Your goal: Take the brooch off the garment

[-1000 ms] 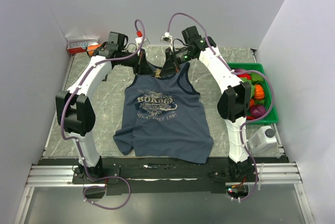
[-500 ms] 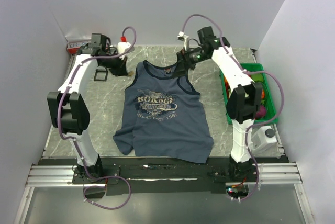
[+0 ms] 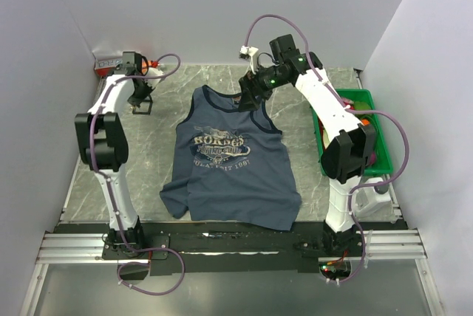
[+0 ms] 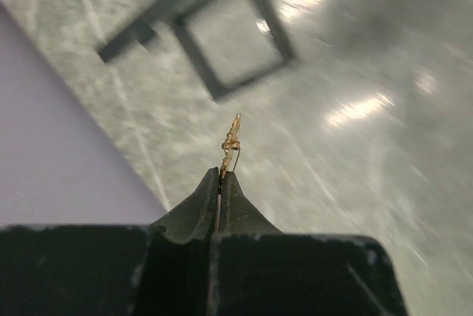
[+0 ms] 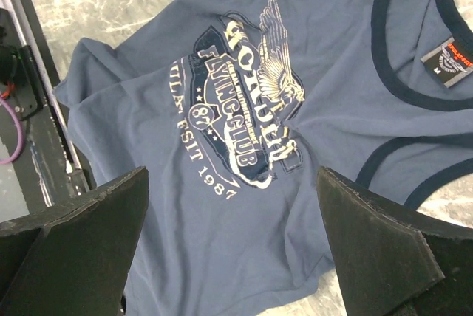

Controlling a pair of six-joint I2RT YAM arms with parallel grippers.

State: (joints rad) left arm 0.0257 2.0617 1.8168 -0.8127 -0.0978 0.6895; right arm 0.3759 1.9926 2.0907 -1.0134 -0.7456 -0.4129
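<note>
The navy-blue garment lies flat in the middle of the table, its pale chest print facing up. The brooch, a tiny gold ornament, sticks out from the tips of my left gripper, which is shut on it. That gripper hangs at the far left, off the garment, just above a small black square box. My right gripper hovers above the neckline. Its jaws stand wide open with nothing between them, the chest print below.
A green bin of coloured toys stands along the right edge. A red-and-white box sits in the back left corner. A white device is near the right arm's base. Walls close three sides.
My left arm swung from the neckline out to the far left with the brooch in its tips. My right gripper opened wide and stayed over the neckline.
</note>
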